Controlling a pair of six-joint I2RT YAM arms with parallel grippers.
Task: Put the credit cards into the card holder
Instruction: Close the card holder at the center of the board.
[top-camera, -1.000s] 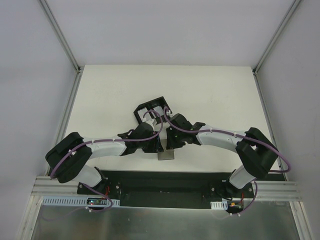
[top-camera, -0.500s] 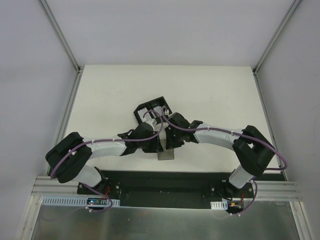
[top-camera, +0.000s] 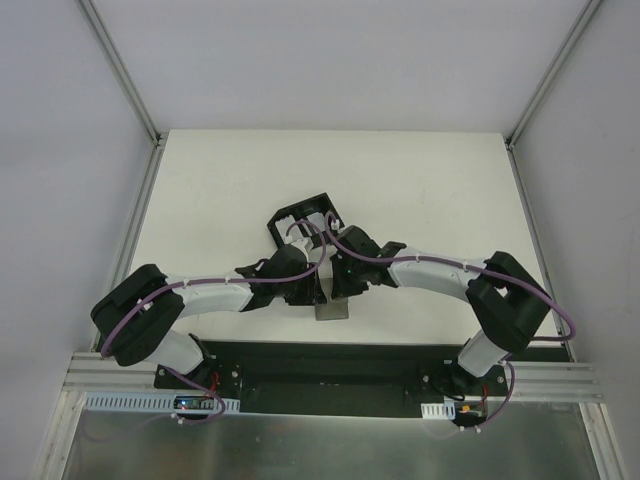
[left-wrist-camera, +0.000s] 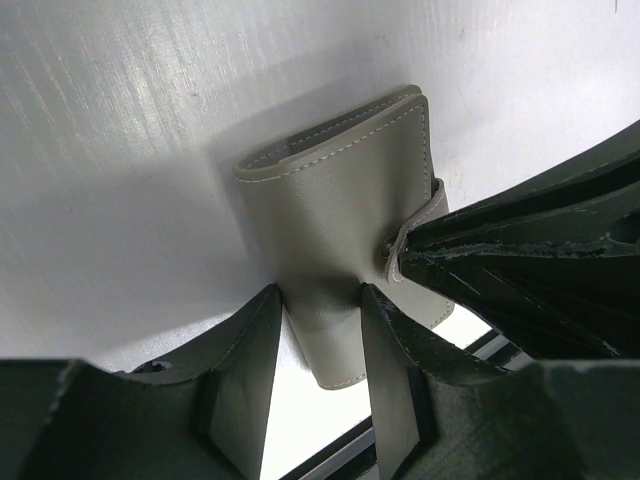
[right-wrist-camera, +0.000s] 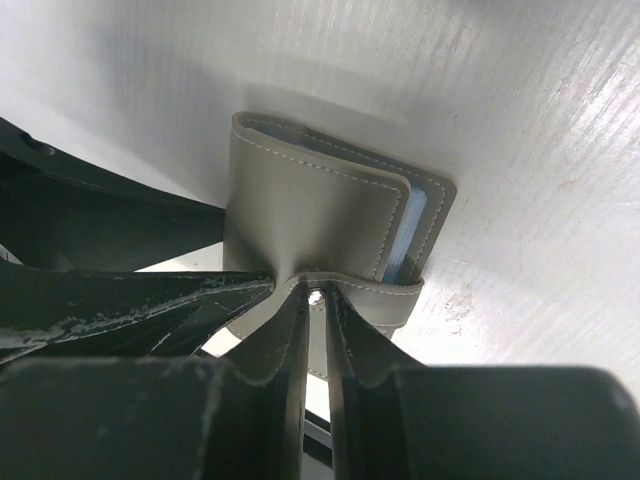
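While the left end effector (left-wrist-camera: 318, 300), half spread, clamps the folded card holder (left-wrist-camera: 340, 190) on the tabletop (left-wrist-camera: 120, 150), the right end effector (right-wrist-camera: 315, 292) pinches its closing tab (right-wrist-camera: 385, 297), nearly closed.

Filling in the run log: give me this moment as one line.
left gripper: gripping card holder body | right gripper: pinching closing tab | holder: folded | black tray: beyond grippers

Both arms are folded low and reached inward from their bases, the wrists set close together, nose to nose. The left gripper (left-wrist-camera: 320, 295) is clamped from both sides onto the card holder (left-wrist-camera: 340, 190), its fingers (left-wrist-camera: 245, 370) kept moderately apart. The right gripper (right-wrist-camera: 315, 290) is held nearly closed, the holder's tab (right-wrist-camera: 385, 295) pinched between its fingers (right-wrist-camera: 270, 345).
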